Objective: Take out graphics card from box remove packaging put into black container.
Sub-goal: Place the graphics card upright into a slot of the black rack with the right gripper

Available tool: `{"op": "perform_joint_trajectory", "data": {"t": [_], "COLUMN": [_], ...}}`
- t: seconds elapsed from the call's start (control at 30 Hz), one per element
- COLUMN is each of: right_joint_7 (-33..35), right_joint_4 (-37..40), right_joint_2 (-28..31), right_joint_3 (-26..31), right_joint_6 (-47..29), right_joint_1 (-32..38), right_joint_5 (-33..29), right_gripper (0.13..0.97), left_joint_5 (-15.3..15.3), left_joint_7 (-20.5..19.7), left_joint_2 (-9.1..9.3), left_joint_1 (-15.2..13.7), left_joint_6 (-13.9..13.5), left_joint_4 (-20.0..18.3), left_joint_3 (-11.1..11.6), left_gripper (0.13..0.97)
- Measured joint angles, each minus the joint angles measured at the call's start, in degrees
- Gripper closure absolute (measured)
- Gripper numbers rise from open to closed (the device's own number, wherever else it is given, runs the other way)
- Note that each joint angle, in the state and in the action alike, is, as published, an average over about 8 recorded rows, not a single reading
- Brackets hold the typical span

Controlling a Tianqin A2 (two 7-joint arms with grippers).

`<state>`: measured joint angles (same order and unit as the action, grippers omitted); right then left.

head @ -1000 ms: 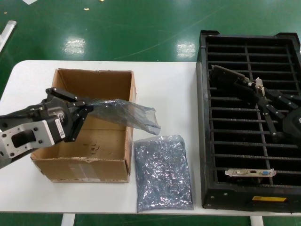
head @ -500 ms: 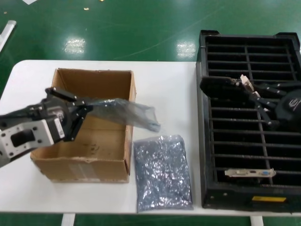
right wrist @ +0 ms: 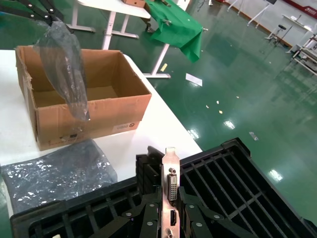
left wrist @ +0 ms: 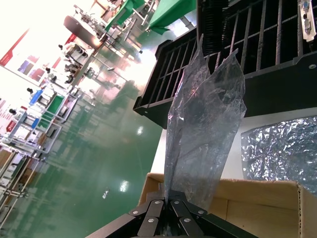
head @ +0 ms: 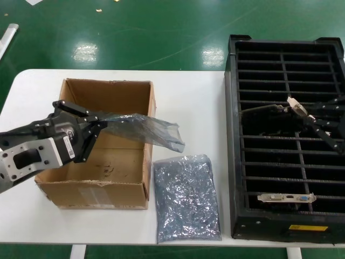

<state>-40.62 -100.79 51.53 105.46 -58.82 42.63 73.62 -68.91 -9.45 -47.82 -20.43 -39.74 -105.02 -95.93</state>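
Your right gripper (head: pixel 311 120) clenched on the graphics card (head: pixel 269 116) over the black container (head: pixel 235 135), your left gripper (head: pixel 96 128) pinching the empty packaging (head: pixel 143 129) above the box (head: pixel 108 186), a silvery bag (head: pixel 186 197) beside it

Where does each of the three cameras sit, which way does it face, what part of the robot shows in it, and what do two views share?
Head view: on the robot's head, looking forward and down at the table; both arms show, the left gripper over the box, the right gripper over the black container.
Left wrist view: on the left wrist, looking along its fingers at the packaging they pinch.
Right wrist view: on the right wrist, looking along its fingers at the graphics card.
Shared: both wrist views show box, container and packaging.
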Motion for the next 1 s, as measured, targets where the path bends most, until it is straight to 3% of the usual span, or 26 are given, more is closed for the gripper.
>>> {"op": "perform_joint_trajectory", "data": {"t": [0.57, 1.0], "right_joint_7": [1.64, 7.05], "right_joint_4": [0.42, 5.69], "right_joint_2": [0.66, -0.32], "right_joint_3": [1.40, 9.22], "right_joint_6": [-2.79, -19.40], "right_joint_1": [2.21, 14.50], "right_joint_5": [0.01, 1.21], "right_gripper": [0.908, 0.908], "left_joint_5": [0.00, 0.00], "left_joint_7": [0.00, 0.00], "left_joint_2": [0.00, 0.00], "left_joint_1": [0.00, 0.00], "left_joint_6": [0.00, 0.00], "left_joint_4": [0.00, 0.00], "left_joint_3": [0.00, 0.00], "left_gripper": [0.959, 0.959]}}
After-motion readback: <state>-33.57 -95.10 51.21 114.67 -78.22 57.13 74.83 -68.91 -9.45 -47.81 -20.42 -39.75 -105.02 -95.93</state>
